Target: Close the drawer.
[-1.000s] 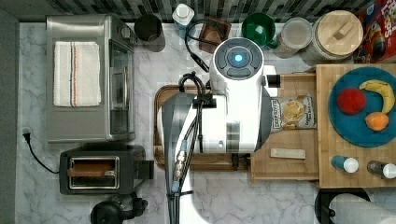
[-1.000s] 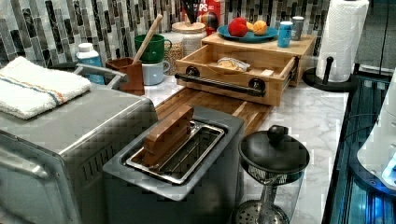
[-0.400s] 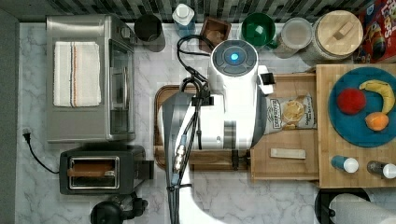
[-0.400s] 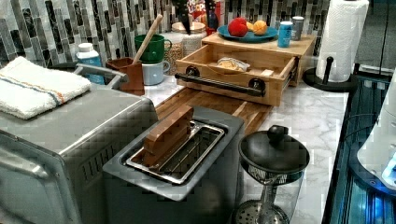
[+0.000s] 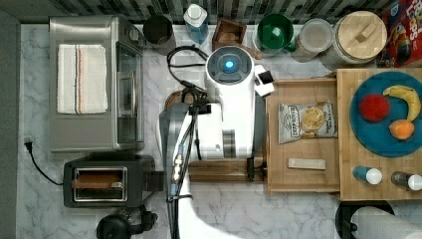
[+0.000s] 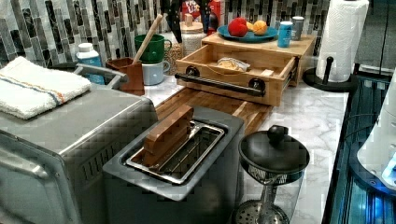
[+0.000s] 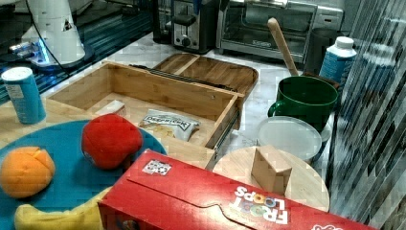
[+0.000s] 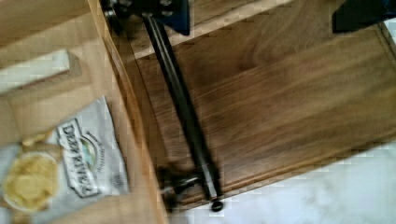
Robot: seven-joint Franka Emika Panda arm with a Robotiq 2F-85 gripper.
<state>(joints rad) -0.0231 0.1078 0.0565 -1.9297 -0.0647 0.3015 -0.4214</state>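
The drawer (image 5: 303, 180) is a light-wood box standing pulled out from under the slab that bears the blue plate (image 5: 385, 144). It holds a chip bag (image 5: 306, 122) and a small wooden block (image 5: 307, 164). Its black bar handle (image 6: 219, 84) runs along the front, over the dark brown tray (image 6: 219, 105). In the wrist view the handle (image 8: 184, 107) passes close beside one dark finger (image 8: 175, 16), and my gripper (image 8: 261, 18) is open above the tray. In the top view the white arm (image 5: 231, 109) covers the tray and most of the handle.
A toaster oven (image 5: 94, 82) and toaster (image 5: 107, 183) stand at the top view's left. Mugs, a bottle, jars and a cereal box (image 5: 405, 32) line the back wall. A paper-towel roll (image 6: 343, 39) and a coffee press (image 6: 271, 172) stand near the front.
The arm has shifted toward the top view's left, away from the drawer's inside and over the brown tray. The drawer has stayed pulled out.
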